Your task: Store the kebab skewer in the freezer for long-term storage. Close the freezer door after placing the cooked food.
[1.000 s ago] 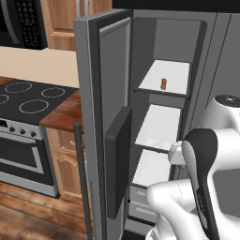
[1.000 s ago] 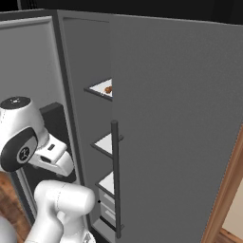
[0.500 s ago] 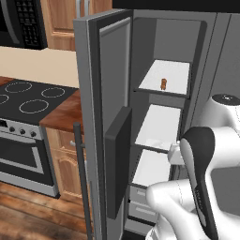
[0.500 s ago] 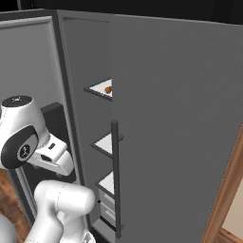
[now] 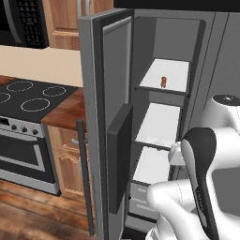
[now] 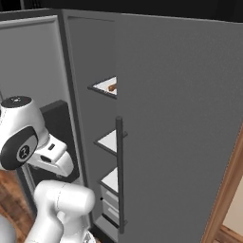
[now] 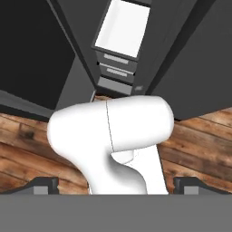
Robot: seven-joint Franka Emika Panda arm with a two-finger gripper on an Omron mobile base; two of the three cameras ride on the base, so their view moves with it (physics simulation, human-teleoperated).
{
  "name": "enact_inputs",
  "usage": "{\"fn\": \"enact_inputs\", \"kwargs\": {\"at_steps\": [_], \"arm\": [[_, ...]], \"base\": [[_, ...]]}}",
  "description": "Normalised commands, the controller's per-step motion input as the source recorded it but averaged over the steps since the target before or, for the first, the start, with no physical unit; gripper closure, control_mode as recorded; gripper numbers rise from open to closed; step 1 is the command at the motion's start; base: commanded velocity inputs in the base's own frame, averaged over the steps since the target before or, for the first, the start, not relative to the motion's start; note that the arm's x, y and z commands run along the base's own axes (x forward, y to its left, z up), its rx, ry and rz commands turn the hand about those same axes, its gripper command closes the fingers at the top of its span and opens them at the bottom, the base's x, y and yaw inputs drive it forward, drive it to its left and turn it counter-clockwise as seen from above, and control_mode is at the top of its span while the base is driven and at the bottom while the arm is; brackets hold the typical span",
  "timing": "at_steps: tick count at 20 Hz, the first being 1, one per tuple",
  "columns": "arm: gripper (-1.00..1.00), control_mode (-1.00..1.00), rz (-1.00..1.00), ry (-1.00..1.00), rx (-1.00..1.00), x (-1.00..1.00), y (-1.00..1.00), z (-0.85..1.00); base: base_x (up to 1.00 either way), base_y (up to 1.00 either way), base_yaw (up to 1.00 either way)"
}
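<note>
The freezer door [image 5: 105, 117] stands swung open on the left. The kebab skewer [image 5: 163, 82], a tiny brown-orange bit on a thin stick, stands on the top shelf [image 5: 157, 79] inside, well above and beyond the tool [image 7: 115, 183], whose fingertips [image 7: 45, 185] sit spread wide, holding nothing, aimed down at the wooden floor [image 7: 199, 140].

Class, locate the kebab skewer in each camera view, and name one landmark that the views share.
Left base view: kebab skewer on the freezer's top shelf, upper centre-right.
Right base view: on the same shelf, upper centre-left.
Hand view: not in it.
Shared landmark: the white freezer shelves.
</note>
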Motion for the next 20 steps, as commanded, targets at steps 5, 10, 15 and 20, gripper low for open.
{"fn": "enact_inputs", "kwargs": {"at_steps": [5,10,15,20], "arm": [[-1.00,1.00,0.00,0.00,0.00,0.00,0.00,0.00],[-1.00,1.00,0.00,0.00,0.00,0.00,0.00,0.00],[-1.00,1.00,0.00,0.00,0.00,0.00,0.00,0.00],[-1.00,1.00,0.00,0.00,0.00,0.00,0.00,0.00]], "base": [[-0.34,0.29,-0.13],[-0.40,0.06,-0.29],[-0.49,0.05,-0.36],[-0.70,0.23,-0.37]]}}
